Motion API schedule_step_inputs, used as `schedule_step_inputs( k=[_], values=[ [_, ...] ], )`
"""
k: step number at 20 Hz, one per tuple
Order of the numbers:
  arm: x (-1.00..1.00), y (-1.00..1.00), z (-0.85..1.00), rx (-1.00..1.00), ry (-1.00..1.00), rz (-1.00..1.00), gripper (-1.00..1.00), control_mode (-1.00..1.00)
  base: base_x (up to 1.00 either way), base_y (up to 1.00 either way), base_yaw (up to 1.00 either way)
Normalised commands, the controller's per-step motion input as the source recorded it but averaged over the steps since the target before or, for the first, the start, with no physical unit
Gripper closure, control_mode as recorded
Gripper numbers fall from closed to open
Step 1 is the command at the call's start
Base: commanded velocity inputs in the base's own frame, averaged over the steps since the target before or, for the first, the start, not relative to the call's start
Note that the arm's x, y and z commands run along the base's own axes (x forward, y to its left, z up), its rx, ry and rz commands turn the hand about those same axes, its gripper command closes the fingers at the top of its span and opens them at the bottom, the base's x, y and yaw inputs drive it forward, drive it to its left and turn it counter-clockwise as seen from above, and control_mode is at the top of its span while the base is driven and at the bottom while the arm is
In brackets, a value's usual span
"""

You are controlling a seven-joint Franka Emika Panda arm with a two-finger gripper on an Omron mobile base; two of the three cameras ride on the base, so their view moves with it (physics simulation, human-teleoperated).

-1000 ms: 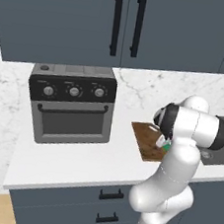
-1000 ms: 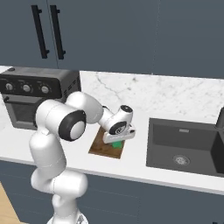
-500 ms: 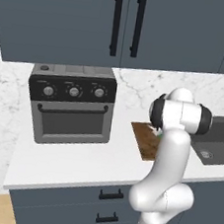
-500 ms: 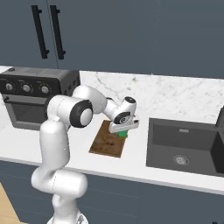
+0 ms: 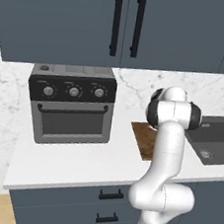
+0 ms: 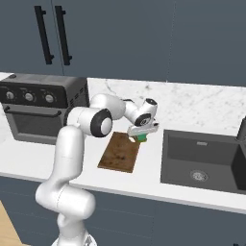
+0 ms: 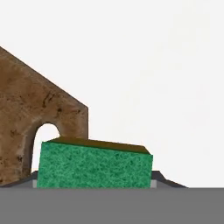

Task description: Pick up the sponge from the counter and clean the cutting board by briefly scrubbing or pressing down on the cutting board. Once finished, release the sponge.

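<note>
A: Where is the sponge (image 6: 141, 138) at this moment?

B: Clamped in the gripper (image 6: 140, 136), at the far right corner of the cutting board (image 6: 120, 153). In the right base view the green block sits just under the white hand, between board and sink (image 6: 204, 161).

A: So the fingers are clenched on it?

B: Yes, I judge them closed on the sponge. In the hand view it sits right at the bottom, green face toward the lens, with a grey tip at each lower corner, which fits a grip across its width.

A: Why hold it there and not over the middle of the board?

B: Probably the hand is at one end of a scrub, or about to set down. The hand view shows the board's handle hole (image 7: 45, 142) just beside the sponge, with bare white table (image 7: 157, 65) beyond, so it is at the handle end.

A: Is it pressing on the wood?

B: I cannot tell; no view shows the underside clearly.

A: And the toaster oven (image 5: 71, 103)?

B: Well apart, to the left on the table, out of the way. The arm's elbow blocks part of the board in the left base view.
</note>
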Motion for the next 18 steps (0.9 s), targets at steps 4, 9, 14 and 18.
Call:
schedule_step_inputs(
  k=[4,9,14,18],
  values=[
    [-0.84,-0.08,0.00,0.06,0.00,0.00,1.00,-1.00,0.00,0.00,0.00],
    [-1.00,-0.18,0.00,0.09,0.02,0.04,1.00,-1.00,0.00,0.00,0.00],
    [-0.74,-0.01,-0.05,0.04,0.04,0.02,1.00,-1.00,0.00,0.00,0.00],
    [-0.50,0.00,-0.13,0.05,0.00,-0.03,1.00,-1.00,0.00,0.00,0.00]
  ],
)
